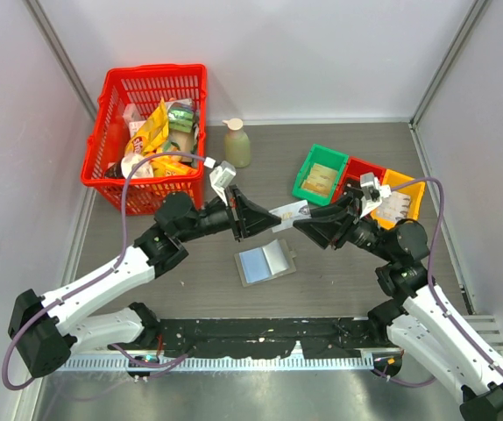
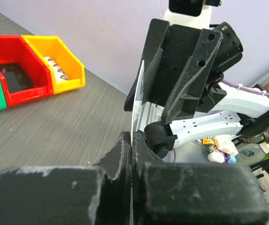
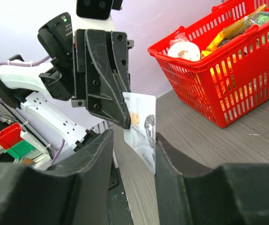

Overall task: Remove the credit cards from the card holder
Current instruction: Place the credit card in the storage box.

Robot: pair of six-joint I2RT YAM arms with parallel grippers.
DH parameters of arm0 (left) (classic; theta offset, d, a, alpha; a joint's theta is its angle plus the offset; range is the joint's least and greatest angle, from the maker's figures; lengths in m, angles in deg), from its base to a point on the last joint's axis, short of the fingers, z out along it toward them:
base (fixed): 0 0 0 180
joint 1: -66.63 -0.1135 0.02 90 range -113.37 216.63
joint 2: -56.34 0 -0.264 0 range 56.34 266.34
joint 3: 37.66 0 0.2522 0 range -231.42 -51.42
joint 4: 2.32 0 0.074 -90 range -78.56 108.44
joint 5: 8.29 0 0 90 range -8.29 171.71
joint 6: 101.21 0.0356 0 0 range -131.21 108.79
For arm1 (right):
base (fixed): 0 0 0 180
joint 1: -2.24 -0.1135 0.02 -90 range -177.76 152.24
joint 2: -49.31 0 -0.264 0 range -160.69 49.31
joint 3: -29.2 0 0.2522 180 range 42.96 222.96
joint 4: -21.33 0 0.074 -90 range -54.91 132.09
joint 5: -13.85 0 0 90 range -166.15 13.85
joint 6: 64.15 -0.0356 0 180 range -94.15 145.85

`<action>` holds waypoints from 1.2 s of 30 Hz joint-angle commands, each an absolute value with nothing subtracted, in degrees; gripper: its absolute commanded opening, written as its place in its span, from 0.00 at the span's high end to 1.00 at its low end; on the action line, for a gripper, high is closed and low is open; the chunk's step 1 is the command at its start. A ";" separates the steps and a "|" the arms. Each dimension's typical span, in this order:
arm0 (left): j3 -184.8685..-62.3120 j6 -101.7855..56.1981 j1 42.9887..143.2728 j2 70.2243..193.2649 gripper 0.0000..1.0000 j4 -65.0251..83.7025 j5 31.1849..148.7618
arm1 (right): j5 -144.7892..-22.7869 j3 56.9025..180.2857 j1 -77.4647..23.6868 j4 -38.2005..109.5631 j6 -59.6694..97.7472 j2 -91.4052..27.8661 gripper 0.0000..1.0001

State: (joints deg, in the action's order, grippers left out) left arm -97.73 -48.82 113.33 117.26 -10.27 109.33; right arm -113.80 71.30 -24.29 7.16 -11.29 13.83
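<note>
L gripper (image 1: 264,219) clamped on white VIP card (image 1: 291,210) midair; R gripper (image 1: 304,220) jaws apart, straddling its free end. I judge one card out. Card holder (image 1: 266,261) lies open on table (image 1: 208,291); can't tell what's left inside.

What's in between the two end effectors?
A white card, pinched by the left end effector, reaching into the right end effector. Top view shows it.

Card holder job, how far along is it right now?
Done: the card holder lies open on the table, and one white VIP card is out of it. In hand: the left pincer is shut on that card in mid-air, with the right pincer open around it. Left: setting the card down; whether more cards sit in the holder cannot be told.
</note>
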 commanded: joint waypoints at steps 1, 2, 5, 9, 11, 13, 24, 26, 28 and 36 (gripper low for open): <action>-97.21 -49.45 113.21 116.46 1.00 -13.35 108.35 | -112.45 73.02 -24.48 4.32 -11.42 14.51 0.67; -97.21 -49.27 113.13 116.37 1.00 -12.91 107.99 | -112.18 73.11 -24.39 5.37 -10.98 14.51 0.83; -98.00 -48.31 113.13 116.19 1.00 -10.45 106.85 | -110.78 73.28 -24.22 7.39 -10.18 14.51 0.99; -100.11 -46.03 113.21 115.67 0.71 -4.31 103.17 | -108.32 74.86 -24.31 12.57 -7.99 14.77 0.99; -101.95 -44.01 112.69 114.53 0.41 1.22 99.75 | -105.69 76.35 -24.31 17.92 -5.97 15.47 0.99; -103.88 -41.98 111.81 112.43 0.19 7.46 95.10 | -101.83 78.28 -24.13 24.51 -3.25 16.00 0.99; -108.91 -35.48 97.31 91.61 0.00 39.73 60.65 | -63.97 85.32 -20.44 52.57 3.71 13.28 0.99; -106.45 -34.25 97.31 85.55 0.00 40.88 53.10 | -59.20 85.41 -18.51 53.28 3.44 11.88 0.99; -103.03 -32.84 97.31 80.01 0.01 40.45 46.41 | -54.37 85.32 -15.88 53.28 3.27 10.21 0.99; -91.50 -31.26 97.13 67.15 0.00 36.67 37.77 | -55.13 85.06 1.43 49.51 3.09 2.12 0.99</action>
